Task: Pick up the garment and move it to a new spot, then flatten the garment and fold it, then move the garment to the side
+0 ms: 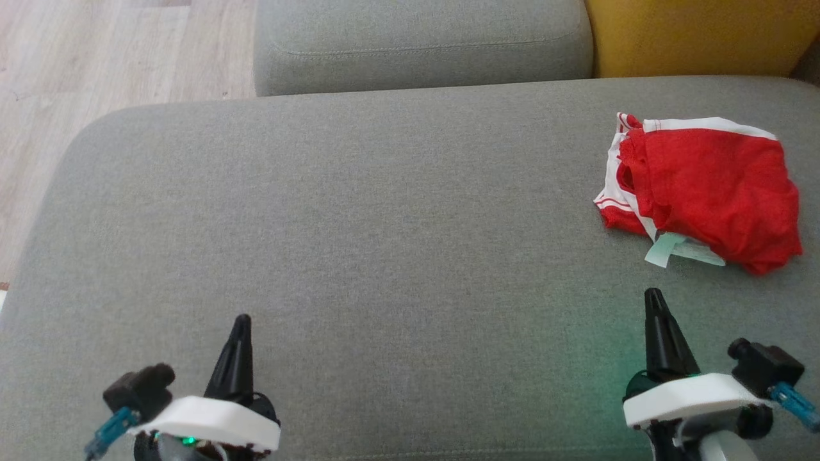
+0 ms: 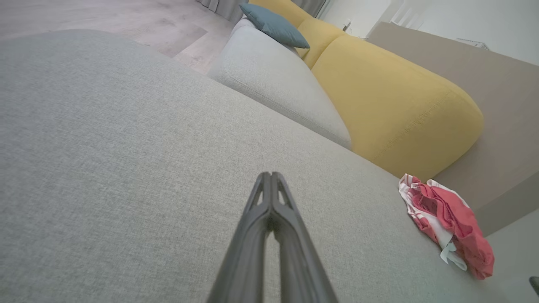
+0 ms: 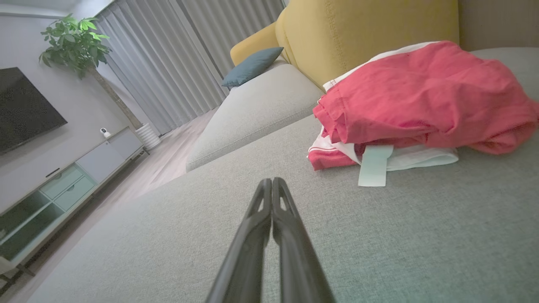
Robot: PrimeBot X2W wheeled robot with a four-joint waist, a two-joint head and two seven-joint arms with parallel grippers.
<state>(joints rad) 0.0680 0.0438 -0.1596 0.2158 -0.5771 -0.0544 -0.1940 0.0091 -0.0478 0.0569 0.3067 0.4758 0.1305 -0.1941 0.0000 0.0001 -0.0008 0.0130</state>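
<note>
Okay, head view: red garment (image 1: 711, 186) lies folded in a compact bundle at the far right of the grey sofa seat (image 1: 384, 224). White trim with thin red stripes shows along its left and top edges. A pale green label (image 1: 663, 250) sticks out at its near edge. Left gripper (image 1: 242, 319) at lower left, fingers pressed together, nothing in them, well apart from the garment. Right gripper (image 1: 653, 293) at lower right, fingers also together and empty, tip near the label but not touching it. Grey cushion (image 1: 423, 45) and yellow cushion (image 1: 698, 35) sit behind the seat, wood floor (image 1: 96, 57) at upper left.

Left wrist view: the two dark fingers meet at the tip over bare grey fabric. Garment sits far off to the right near the seat's edge, folded, red over white. Blue pillow (image 2: 276, 25) rests on the grey cushion further back.

Right wrist view: fingers closed tip to tip, above the seat. Garment is close, up and to the right of the tip, a rumpled red layer on top, white and striped cloth under it, the label hanging at the front. Curtains (image 3: 189, 54), a plant (image 3: 76, 42) and a TV (image 3: 25, 105) are in the background.
</note>
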